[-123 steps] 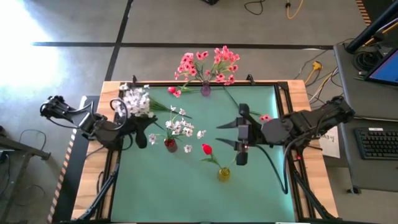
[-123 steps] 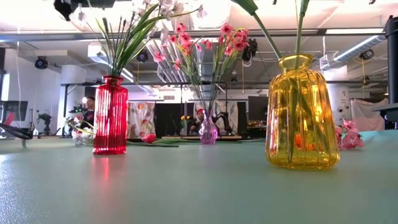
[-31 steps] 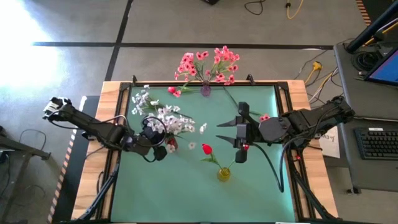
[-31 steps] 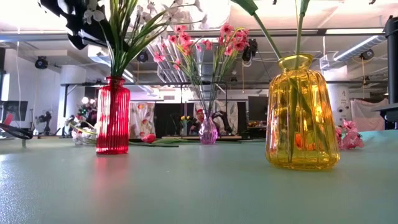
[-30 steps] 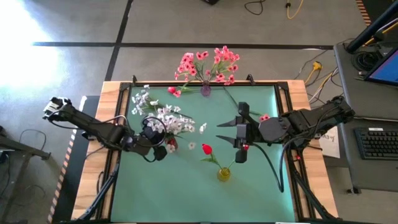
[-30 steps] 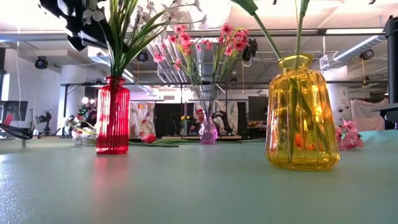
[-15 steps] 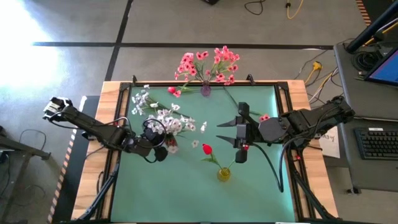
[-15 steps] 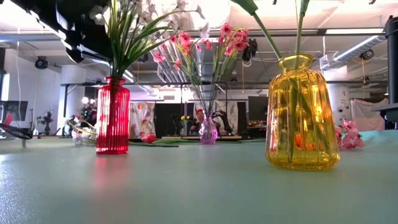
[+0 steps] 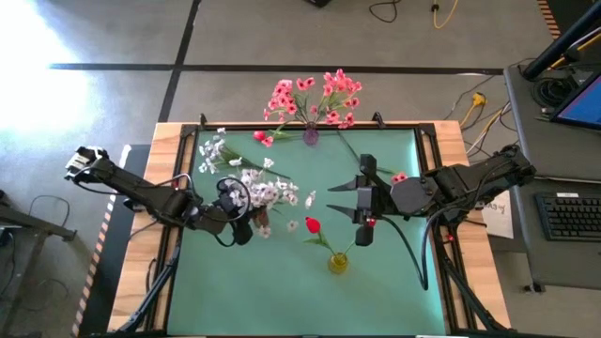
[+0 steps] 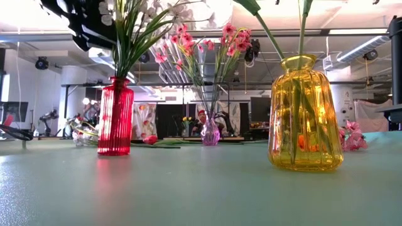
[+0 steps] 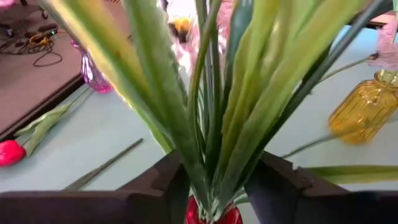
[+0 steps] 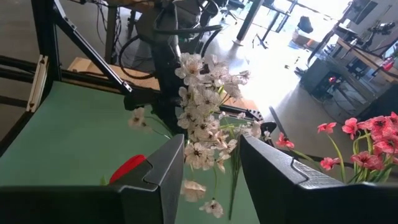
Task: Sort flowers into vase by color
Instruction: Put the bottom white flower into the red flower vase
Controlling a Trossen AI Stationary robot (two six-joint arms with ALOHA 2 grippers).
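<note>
A white-blossom spray point(image 9: 272, 192) stands with its stems in the red vase point(image 10: 115, 116). My left gripper point(image 11: 217, 186) is open, one finger on each side of the green stems point(image 11: 214, 124) just above the vase's mouth. Pink flowers point(image 9: 315, 97) stand in the purple vase point(image 9: 310, 137) at the far edge. A red bud point(image 9: 312, 225) rises from the yellow vase point(image 9: 338, 263). My right gripper point(image 9: 336, 202) hangs open and empty above the table's right half, pointing at the white spray. My left gripper has its fingers point(image 11: 168, 186) level on either side of the white spray's stems point(image 11: 211, 180), just above the red vase's mouth. Whether they touch the stems I cannot tell. The spray stands upright in the vase.
A second white spray point(image 9: 214, 150) and a red bud point(image 9: 261, 138) lie on the mat at the far left. A pink flower point(image 9: 401, 176) lies by the right arm. The green mat's near edge is free. Wooden edges frame the table.
The white spray's blossoms have swung a little toward the table's right, and the red vase has shifted slightly with them. My left gripper has come down above the vase and is opening.
</note>
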